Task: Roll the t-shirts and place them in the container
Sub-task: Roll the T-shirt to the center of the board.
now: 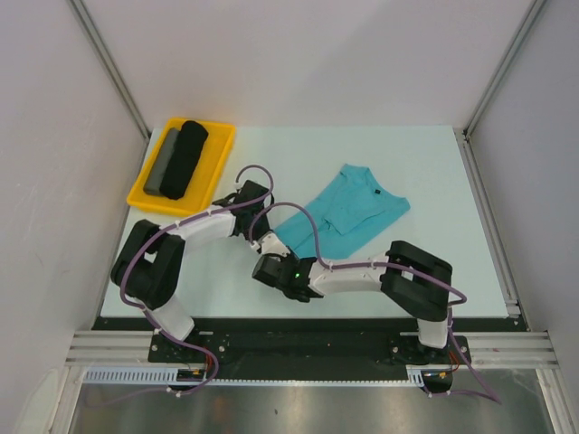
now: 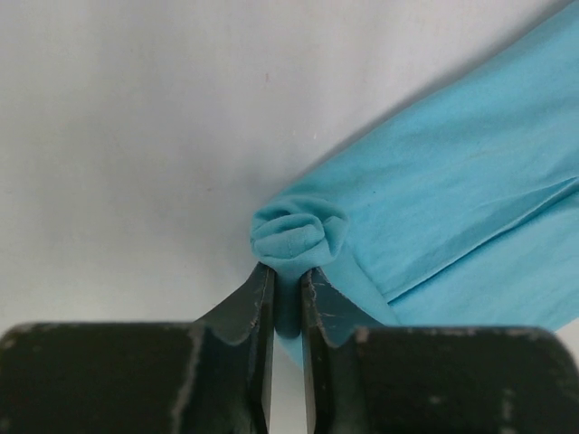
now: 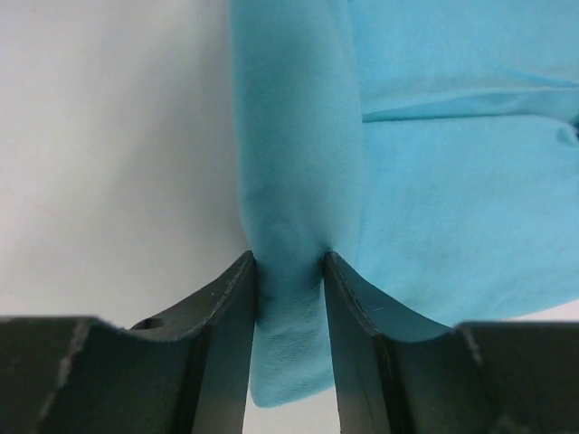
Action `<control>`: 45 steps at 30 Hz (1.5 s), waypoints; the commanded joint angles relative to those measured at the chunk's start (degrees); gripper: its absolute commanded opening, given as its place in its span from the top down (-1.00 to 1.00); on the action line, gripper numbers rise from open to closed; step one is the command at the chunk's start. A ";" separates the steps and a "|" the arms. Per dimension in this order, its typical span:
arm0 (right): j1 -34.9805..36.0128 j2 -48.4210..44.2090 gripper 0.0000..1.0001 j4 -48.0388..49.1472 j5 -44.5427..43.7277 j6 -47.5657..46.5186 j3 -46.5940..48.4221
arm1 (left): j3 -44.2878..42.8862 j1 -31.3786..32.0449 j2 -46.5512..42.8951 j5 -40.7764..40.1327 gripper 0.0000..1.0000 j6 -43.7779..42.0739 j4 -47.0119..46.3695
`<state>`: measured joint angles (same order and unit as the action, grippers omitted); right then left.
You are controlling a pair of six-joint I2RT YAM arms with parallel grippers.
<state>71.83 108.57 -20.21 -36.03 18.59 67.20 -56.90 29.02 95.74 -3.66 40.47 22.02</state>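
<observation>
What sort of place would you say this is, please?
Probably a robotics lab test cell: white partition walls on aluminium framing enclose a pale table with two bolted robot arms, a teal short-sleeved fabric t-shirt and a yellow plastic tray.

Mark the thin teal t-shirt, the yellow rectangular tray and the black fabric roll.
Teal t-shirt [image 1: 353,212]: top view, middle of body.
Yellow tray [image 1: 215,161]: top view, right side.
Black roll [image 1: 185,158]: top view, its middle.

Folded teal-turquoise fabric t-shirt [image 1: 348,215] lying diagonally on a pale table [image 1: 434,172], with a left robot arm [image 1: 204,221] and a right robot arm [image 1: 353,271] meeting at its near-left end. Yellow plastic tray [image 1: 220,149] at back left holds a black fabric roll [image 1: 185,158] and a grey fabric roll [image 1: 163,165].
</observation>
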 commanded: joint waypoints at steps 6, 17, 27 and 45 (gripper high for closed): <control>-10.74 -11.54 0.30 11.05 25.96 5.92 -9.36 | -4.97 -0.45 -2.57 2.25 0.10 -1.09 0.04; -25.33 -12.25 0.38 23.71 53.60 13.92 -19.11 | 2.39 -1.15 -12.15 7.43 0.05 0.84 -5.75; -31.23 -9.52 0.39 30.93 63.63 18.85 -23.25 | 7.77 0.16 -9.97 14.20 0.49 3.74 -15.42; -30.97 -17.85 -0.04 24.35 57.05 16.31 -24.04 | 3.56 1.40 1.90 12.10 0.61 4.27 -14.73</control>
<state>39.20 96.79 8.45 25.63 37.26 43.83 -50.30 29.85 96.84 9.65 44.64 6.50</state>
